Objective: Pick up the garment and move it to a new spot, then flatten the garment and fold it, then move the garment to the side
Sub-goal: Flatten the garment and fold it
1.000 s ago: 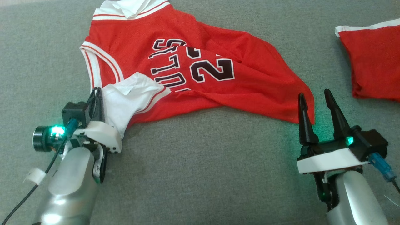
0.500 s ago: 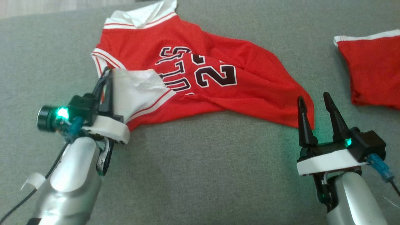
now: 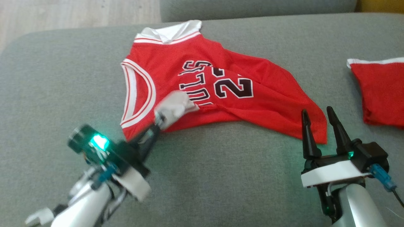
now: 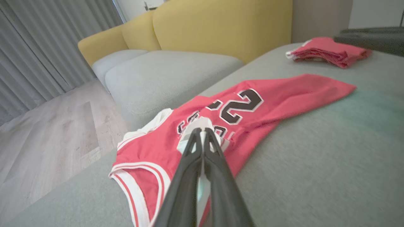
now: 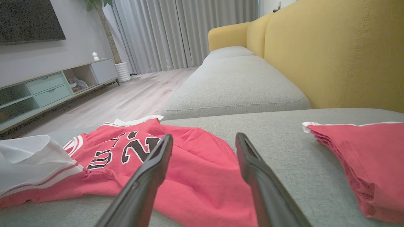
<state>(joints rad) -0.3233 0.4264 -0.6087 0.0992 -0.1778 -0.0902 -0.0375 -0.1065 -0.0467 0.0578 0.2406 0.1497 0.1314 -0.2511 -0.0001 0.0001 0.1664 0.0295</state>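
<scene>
Two hands hang over a grey sofa (image 3: 221, 183): the left hand (image 3: 157, 121), fingers pressed together, is clamped on a white flap of the red jersey (image 3: 189, 78), which lies rumpled across the middle of the cushion. The right hand (image 3: 317, 111) has its fingers apart, gripping nothing, just beside the jersey's near-right corner. A second red garment (image 3: 382, 91) lies well apart at the right.

Bare cushion (image 3: 221, 176) at 6 o'clock: free passage. Jersey (image 3: 195, 78) spread from centre to 12. Folded red cloth (image 3: 382, 91) blocks 3 o'clock. Cushion drops to floor (image 3: 63, 15) at 10.
</scene>
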